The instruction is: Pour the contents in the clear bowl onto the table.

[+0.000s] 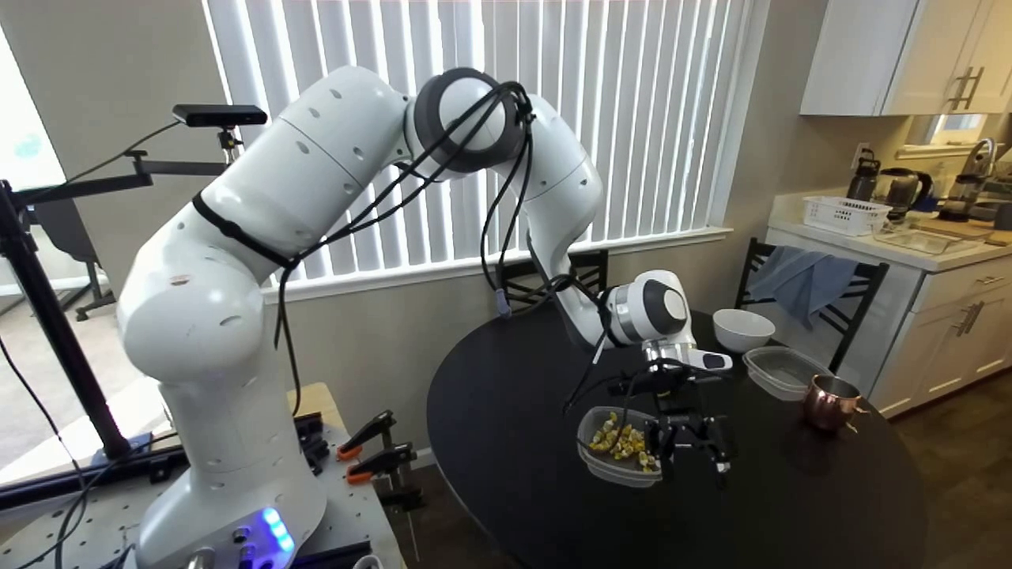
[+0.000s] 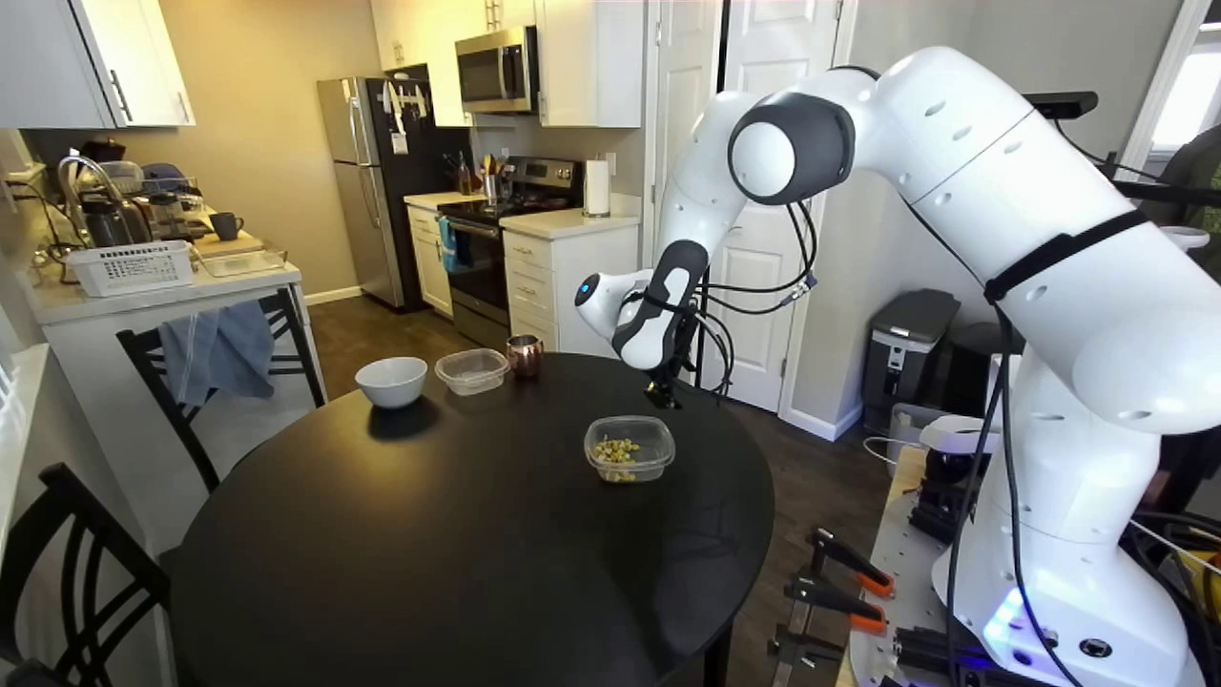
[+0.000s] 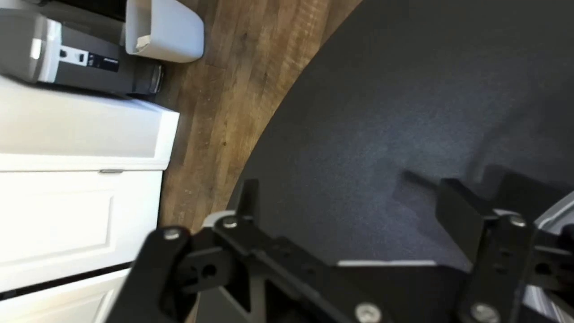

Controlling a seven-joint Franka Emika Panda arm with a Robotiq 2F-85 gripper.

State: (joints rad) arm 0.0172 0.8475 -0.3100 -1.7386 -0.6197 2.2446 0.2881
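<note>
Hand (image 3: 350, 197) spread wide near clear bowl (image 2: 656, 444); yellowish contents (image 1: 628, 444) inside; bowl on table (image 2: 458, 544).

Clear bowl (image 3: 559, 212) mostly beyond the wrist view's right edge

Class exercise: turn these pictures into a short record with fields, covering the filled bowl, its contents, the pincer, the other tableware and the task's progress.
Surface: round black table
Vessel: clear bowl, upright on the table
Load: small yellowish pieces, inside the clear bowl
Tool: pincer, open, beside the clear bowl, holding nothing; whether it touches the bowl cannot be told
Other tableware: white bowl, clear container, copper mug, in a row
Progress: pouring not yet done
</note>
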